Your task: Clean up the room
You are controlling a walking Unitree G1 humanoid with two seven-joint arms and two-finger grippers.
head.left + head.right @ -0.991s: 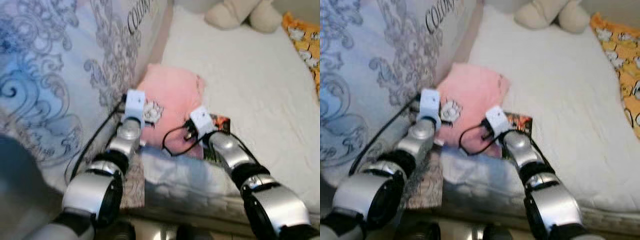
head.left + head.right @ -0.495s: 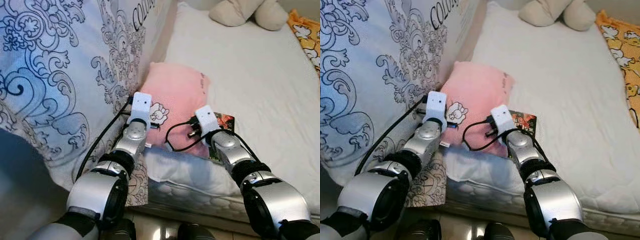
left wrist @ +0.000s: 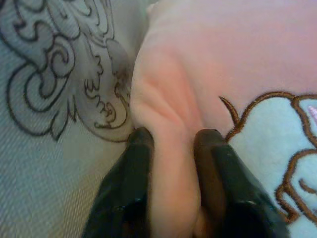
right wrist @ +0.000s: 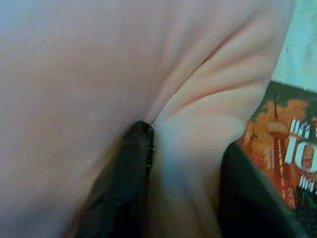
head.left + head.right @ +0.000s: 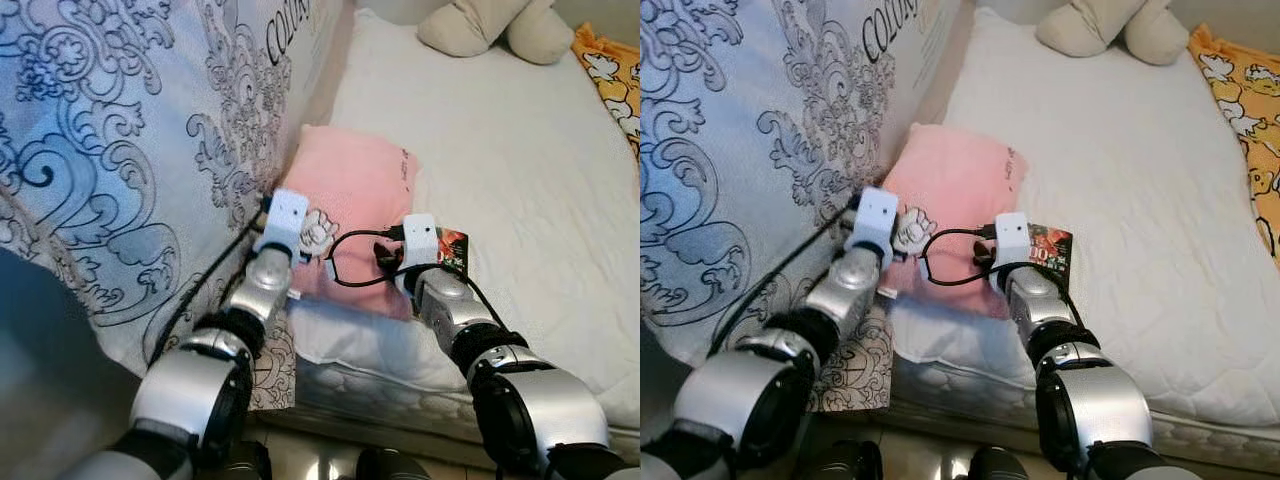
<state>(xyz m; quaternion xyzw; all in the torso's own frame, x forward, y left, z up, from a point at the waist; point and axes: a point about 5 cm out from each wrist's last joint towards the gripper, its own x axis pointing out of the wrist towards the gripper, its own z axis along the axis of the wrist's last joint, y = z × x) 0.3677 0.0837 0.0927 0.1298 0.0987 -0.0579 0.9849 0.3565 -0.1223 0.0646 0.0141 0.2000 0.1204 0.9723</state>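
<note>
The pillow (image 5: pixel 355 195) is plain pink, with a pale blue-white cartoon patch outlined in brown (image 3: pixel 277 163). At its nine o'clock the duvet (image 5: pixel 110 150) is pale blue-grey, covered in dark scrolling swirls and black lettering. The mattress (image 5: pixel 510 170) is white and quilted. At the pillow's four o'clock a booklet (image 5: pixel 1048 252) shows orange-red artwork on black. At two o'clock lie a beige plush toy (image 5: pixel 490 25) and an orange cloth (image 5: pixel 615 75) printed with white cartoon figures. The pincer fingers (image 3: pixel 131 183) are black.

Pillow (image 5: pixel 350 190) on mattress (image 5: pixel 520 190), between quilt (image 5: pixel 120 130) and booklet (image 5: pixel 450 248)
</note>
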